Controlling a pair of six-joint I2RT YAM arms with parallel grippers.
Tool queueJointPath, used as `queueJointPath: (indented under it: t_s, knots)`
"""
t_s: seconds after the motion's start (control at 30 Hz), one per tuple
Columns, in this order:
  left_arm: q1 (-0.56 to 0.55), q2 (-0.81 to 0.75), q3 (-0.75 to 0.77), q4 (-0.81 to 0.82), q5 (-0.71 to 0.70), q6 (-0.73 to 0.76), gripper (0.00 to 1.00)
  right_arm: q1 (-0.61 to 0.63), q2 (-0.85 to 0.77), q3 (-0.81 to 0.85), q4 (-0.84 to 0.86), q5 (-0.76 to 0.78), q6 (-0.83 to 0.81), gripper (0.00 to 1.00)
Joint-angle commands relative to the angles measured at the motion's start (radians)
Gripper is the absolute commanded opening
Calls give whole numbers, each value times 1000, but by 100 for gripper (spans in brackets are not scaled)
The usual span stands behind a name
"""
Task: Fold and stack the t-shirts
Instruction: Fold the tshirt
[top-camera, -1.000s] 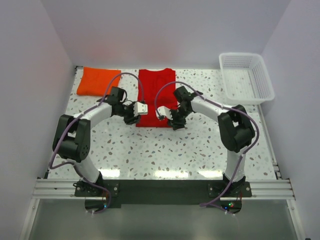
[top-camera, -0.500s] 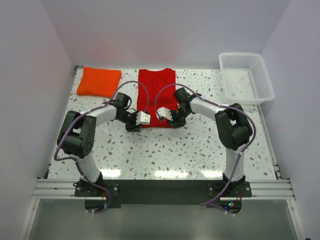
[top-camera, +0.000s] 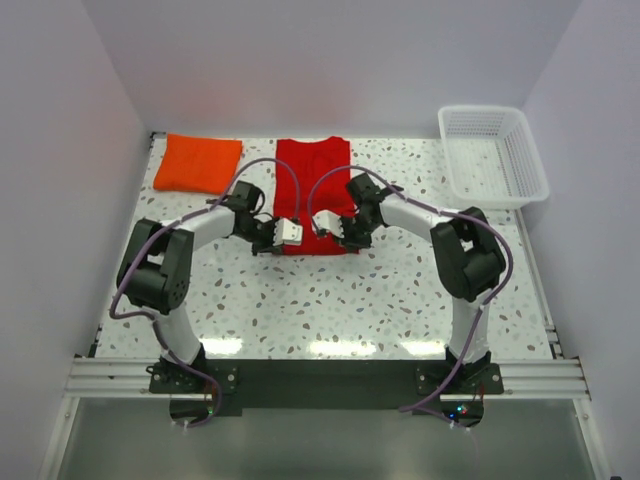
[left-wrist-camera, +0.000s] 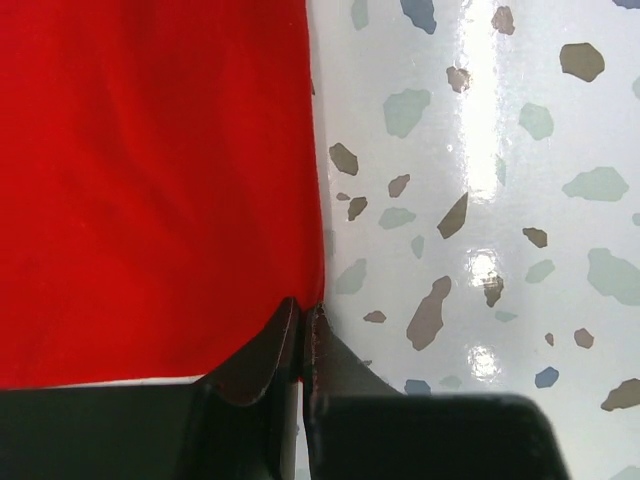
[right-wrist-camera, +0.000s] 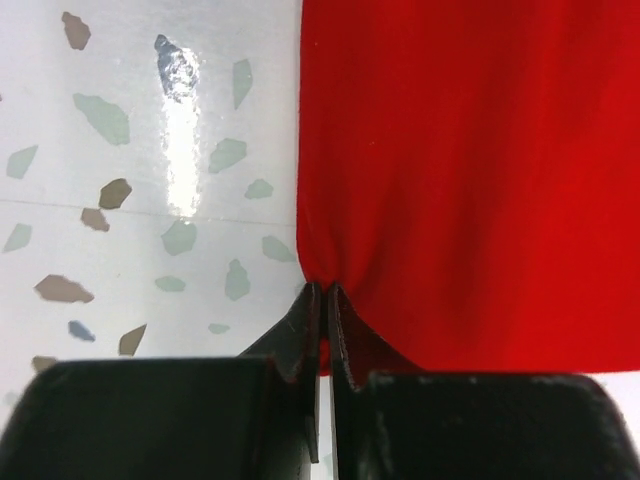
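Red shirt (top-camera: 313, 180) flat on tabletop (top-camera: 330, 300), middle-far, long axis near to far. 2 pincers clenched on near hem: left pincer (left-wrist-camera: 303, 312) at left corner, right pincer (right-wrist-camera: 322, 292) at right corner. Rest of shirt lies beyond both, so fold likely goes far.

red t-shirt (top-camera: 313, 160), folded into a long narrow strip, lying flat, orange t-shirt (top-camera: 197, 162), folded rectangle, apart to its left

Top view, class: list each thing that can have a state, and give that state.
Red shirt: flat, folded to a strip, near corners pinched.
Orange shirt: folded, lying apart from the red one.
Basket: empty.
Left gripper: shut on red shirt.
Right gripper: shut on red shirt.
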Motion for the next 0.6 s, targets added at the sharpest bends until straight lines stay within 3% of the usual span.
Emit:
queueJointPath:
  t_s: [0.0, 0.3, 0.57]
  knots:
    - [20, -60, 87, -46, 24, -38, 0, -17, -46, 97, -70, 15, 79, 0]
    - [48, -115, 178, -69, 40, -131, 0, -64, -71, 240, -189, -12, 63, 0]
    - [5, -285, 39, -134, 47, -98, 0, -49, -216, 102, -258, -63, 51, 0]
